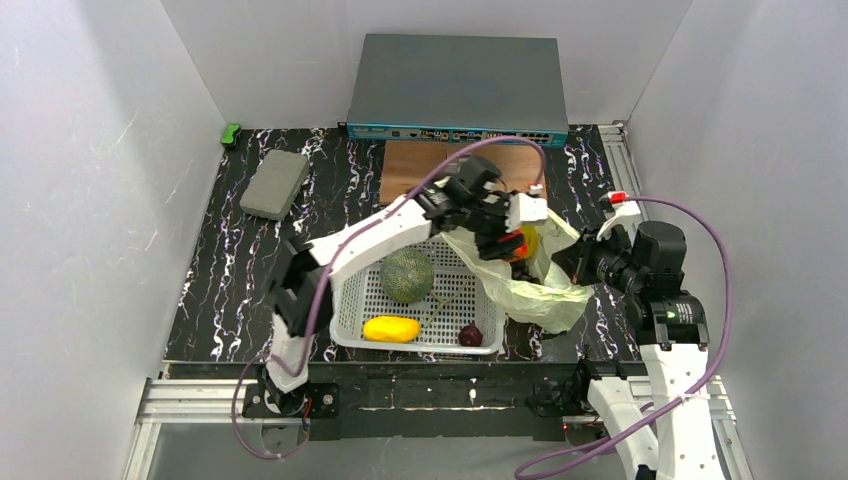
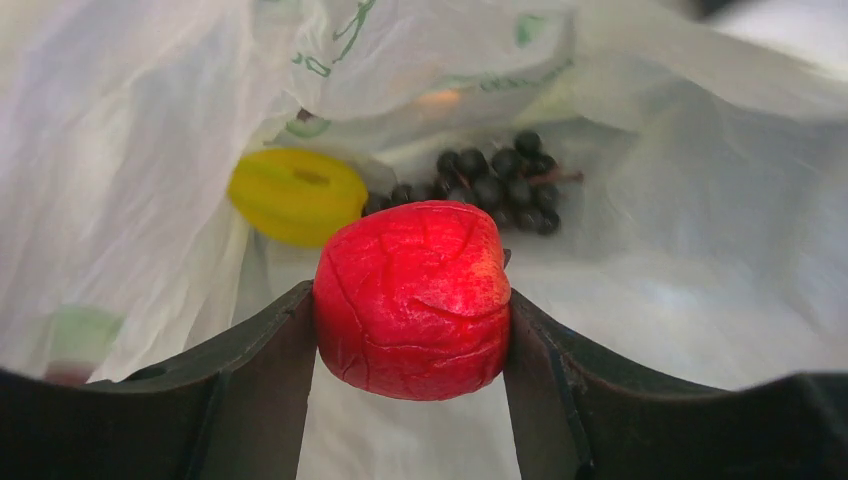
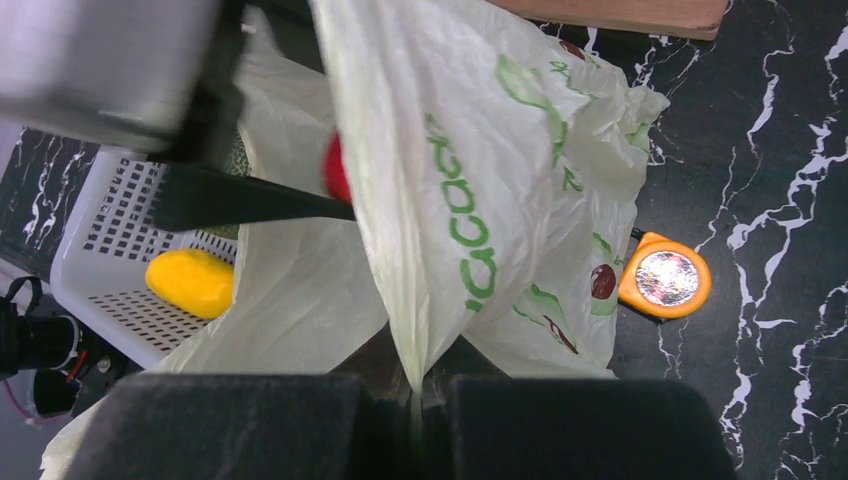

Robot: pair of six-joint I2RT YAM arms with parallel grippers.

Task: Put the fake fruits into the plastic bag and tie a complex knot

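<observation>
My left gripper point(image 1: 510, 240) is shut on the red fruit point(image 2: 412, 298) and holds it inside the mouth of the pale-green plastic bag point(image 1: 545, 295). In the left wrist view, dark purple grapes point(image 2: 500, 185) and a yellow fruit point(image 2: 297, 195) lie on the bag's floor beyond the red fruit. My right gripper point(image 3: 415, 400) is shut on a pinched edge of the bag point(image 3: 470, 180), holding it up at the bag's right side point(image 1: 566, 262). The green melon point(image 1: 406, 275), yellow mango point(image 1: 391, 328) and dark red plum point(image 1: 470, 335) lie in the white basket point(image 1: 350, 300).
A yellow tape measure point(image 3: 665, 280) lies on the black marbled table beside the bag. A wooden board point(image 1: 420, 165) and a grey network switch point(image 1: 455, 85) sit at the back. A grey block point(image 1: 274, 183) and a small green object point(image 1: 231, 133) lie at the back left. White walls enclose the table.
</observation>
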